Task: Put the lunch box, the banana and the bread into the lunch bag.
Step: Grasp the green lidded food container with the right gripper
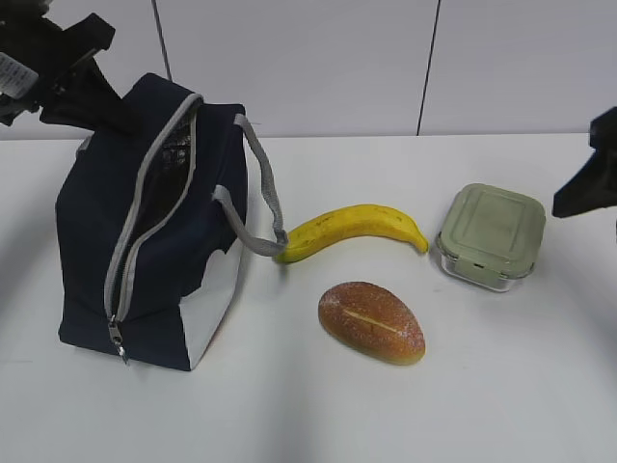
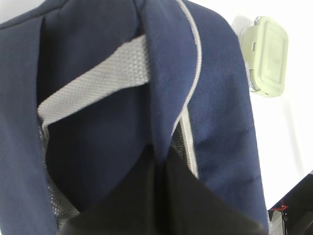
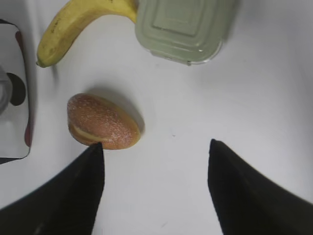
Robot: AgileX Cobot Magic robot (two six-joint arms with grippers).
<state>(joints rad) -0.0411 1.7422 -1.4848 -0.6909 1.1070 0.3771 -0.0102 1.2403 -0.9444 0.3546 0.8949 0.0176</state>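
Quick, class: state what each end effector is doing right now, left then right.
Left end effector: closed on the edge of the lunch bag by its opening.
Right end effector: open, holding nothing.

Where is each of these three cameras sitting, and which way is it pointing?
Exterior view: in front, looking down at a slant on lunch bag, banana, bread, lunch box; both arms at the edges.
Left wrist view: on the left arm, right against the bag's opening; dark fingers below.
Right wrist view: above the table; open fingers.
All three share the lunch box.
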